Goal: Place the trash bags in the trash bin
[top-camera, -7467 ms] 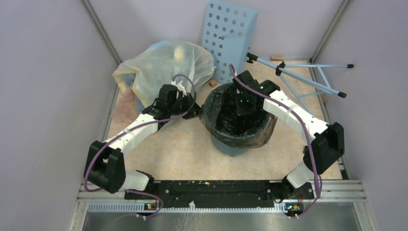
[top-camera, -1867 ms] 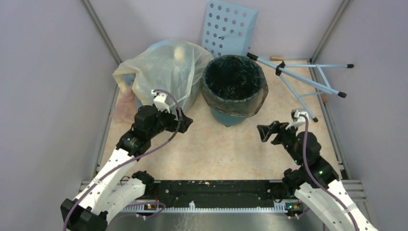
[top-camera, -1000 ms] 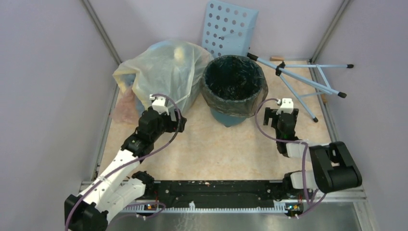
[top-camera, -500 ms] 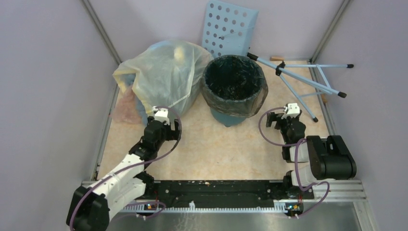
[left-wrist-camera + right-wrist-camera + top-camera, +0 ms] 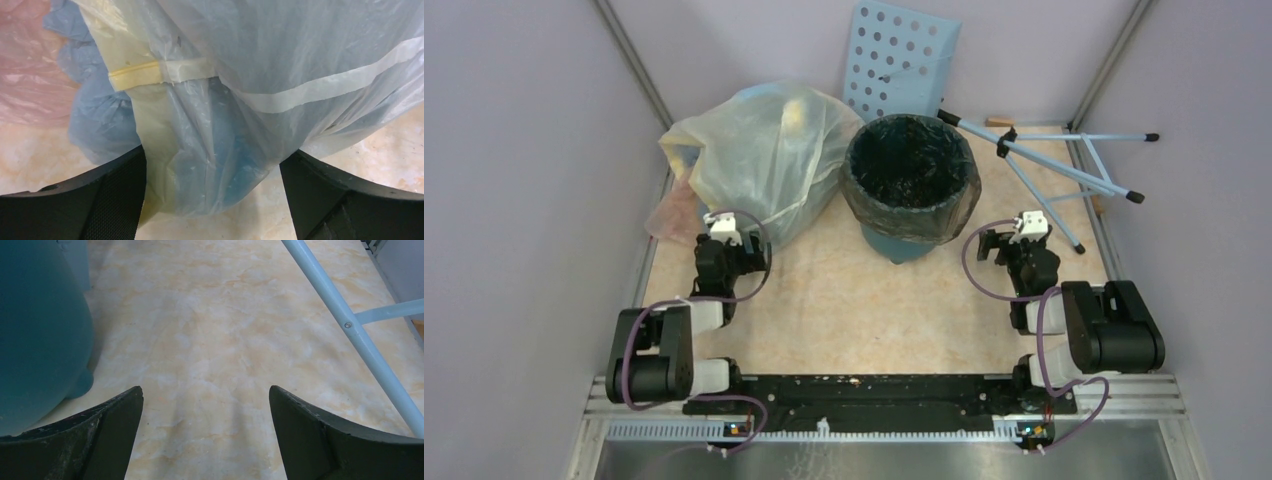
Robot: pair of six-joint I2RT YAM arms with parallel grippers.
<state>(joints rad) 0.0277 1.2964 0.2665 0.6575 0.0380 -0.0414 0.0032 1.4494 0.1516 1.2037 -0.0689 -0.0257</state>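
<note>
The teal trash bin (image 5: 902,247) stands upright at the middle back. The dark crinkly trash bag (image 5: 911,212) lines it, folded over the rim. My left gripper (image 5: 730,250) is open, low by the pale stuffed bag, well left of the bin. In the left wrist view its fingers (image 5: 100,195) stand wide apart, with a fold of the pale bag (image 5: 215,150) hanging between them, not pinched. My right gripper (image 5: 1012,245) is open to the right of the bin, over bare floor. The right wrist view shows the bin's wall (image 5: 40,330) at the left.
A large pale yellowish stuffed bag (image 5: 764,160) sits left of the bin, with a pink bag (image 5: 669,215) beside it. A light blue perforated panel (image 5: 899,75) leans at the back. A blue tube frame (image 5: 1054,165) lies at the right, and grey walls close both sides.
Both arms have drawn back from the bin and folded toward their bases. In the last second the left gripper slid left and back along the pale bag; the right gripper barely moved.
</note>
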